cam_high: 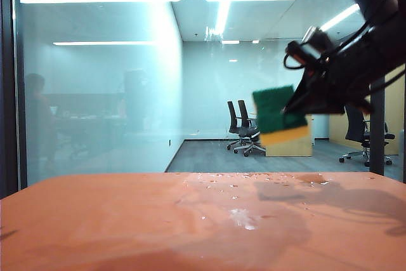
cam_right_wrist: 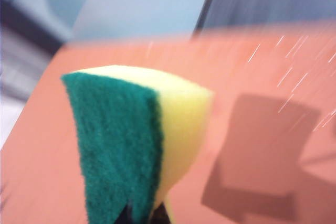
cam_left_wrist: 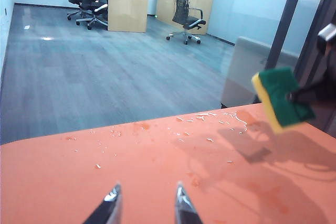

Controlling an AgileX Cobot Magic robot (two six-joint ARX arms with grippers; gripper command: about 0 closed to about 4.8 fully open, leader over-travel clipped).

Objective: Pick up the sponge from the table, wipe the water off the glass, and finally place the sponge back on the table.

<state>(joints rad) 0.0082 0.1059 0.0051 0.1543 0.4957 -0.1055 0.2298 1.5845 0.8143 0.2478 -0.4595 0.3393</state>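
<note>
Your right gripper [cam_high: 298, 109] pinches the sponge [cam_high: 279, 115] aloft above the table [cam_high: 127, 220], green face toward the glass [cam_high: 95, 93] (apparently readied for wiping), while your left gripper [cam_left_wrist: 146, 203] waits aloft too, fingers part open, empty.

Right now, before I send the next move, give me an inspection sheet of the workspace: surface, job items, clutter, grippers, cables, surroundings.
Surface: orange-red table, wet with scattered water droplets towards the far edge.
Job's things: sponge lifted clear of the table, green face towards the exterior camera, yellow foam below; glass stands behind the table, faint droplets and streaks near its top centre.
Clutter: nothing seen.
Grippers: right gripper shut on the sponge, up in the air at the right; left gripper part open, empty, well above the table.
Cables: black cables run along the right arm.
Surroundings: office with chairs and a wooden desk beyond the glass.
</note>
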